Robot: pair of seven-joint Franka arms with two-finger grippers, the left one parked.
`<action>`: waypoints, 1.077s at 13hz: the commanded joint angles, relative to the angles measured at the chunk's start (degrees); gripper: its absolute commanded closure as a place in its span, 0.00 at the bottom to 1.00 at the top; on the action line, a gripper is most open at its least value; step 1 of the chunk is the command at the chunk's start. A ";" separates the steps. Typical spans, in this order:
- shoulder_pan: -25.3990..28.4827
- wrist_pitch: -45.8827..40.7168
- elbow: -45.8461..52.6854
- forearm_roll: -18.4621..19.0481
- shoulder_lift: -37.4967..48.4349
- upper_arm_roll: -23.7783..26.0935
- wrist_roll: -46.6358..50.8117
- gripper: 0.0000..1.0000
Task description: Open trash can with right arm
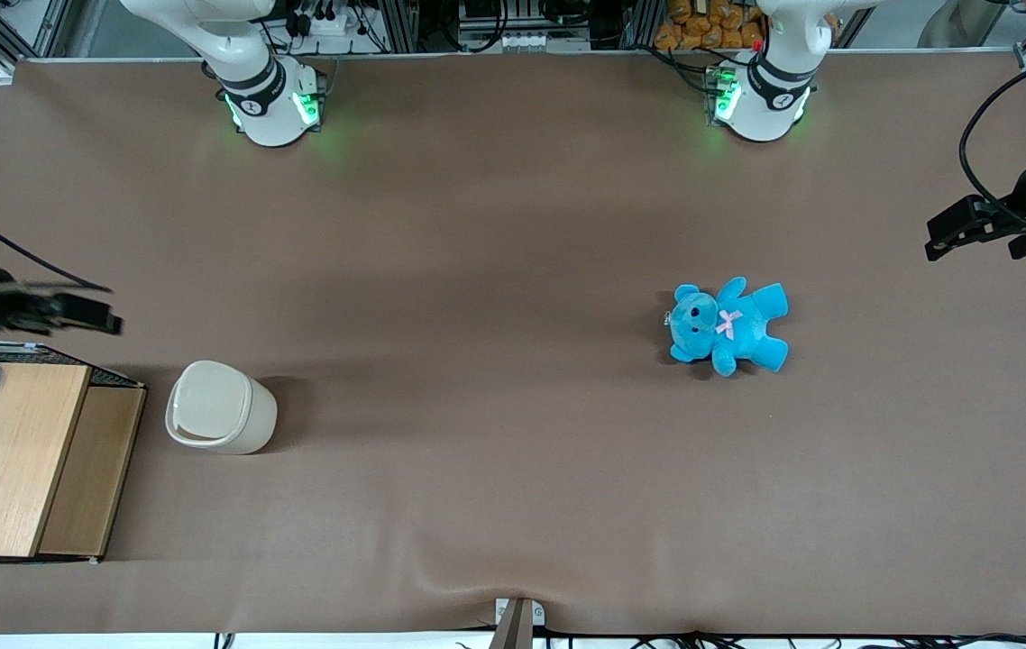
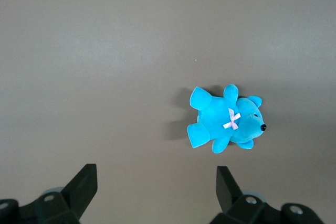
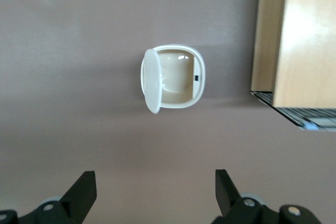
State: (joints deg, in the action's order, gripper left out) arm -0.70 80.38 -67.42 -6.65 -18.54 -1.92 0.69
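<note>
The trash can (image 1: 220, 407) is a small cream-white bin standing on the brown table toward the working arm's end. In the right wrist view the trash can (image 3: 178, 77) shows its hollow inside, with the lid (image 3: 150, 81) swung up on edge at one side. My right arm's gripper (image 1: 94, 313) hangs above the table, apart from the can and a little farther from the front camera than it. In the right wrist view the gripper (image 3: 155, 174) is open and empty, its two black fingers wide apart and holding nothing.
A wooden-topped wire box (image 1: 17, 460) stands right beside the trash can at the table's end; it also shows in the right wrist view (image 3: 299, 35). A blue teddy bear (image 1: 728, 326) lies toward the parked arm's end and shows in the left wrist view (image 2: 226, 121).
</note>
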 commanded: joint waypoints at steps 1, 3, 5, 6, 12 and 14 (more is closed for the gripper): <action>-0.80 0.22 -7.17 -0.91 7.62 -0.45 -0.08 0.00; -1.06 0.65 -12.17 -0.82 12.01 -1.41 -0.08 0.00; -1.06 1.09 -16.14 -0.73 15.97 -1.60 -0.08 0.00; -0.98 1.53 -18.51 -0.73 18.08 -1.60 -0.08 0.00; -1.15 4.34 -23.37 1.03 22.49 -1.60 -0.17 0.00; -0.98 4.35 -22.49 1.20 22.23 -1.60 -0.08 0.00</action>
State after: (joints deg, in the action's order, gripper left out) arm -1.38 83.95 -89.14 -6.00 2.68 -3.73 0.66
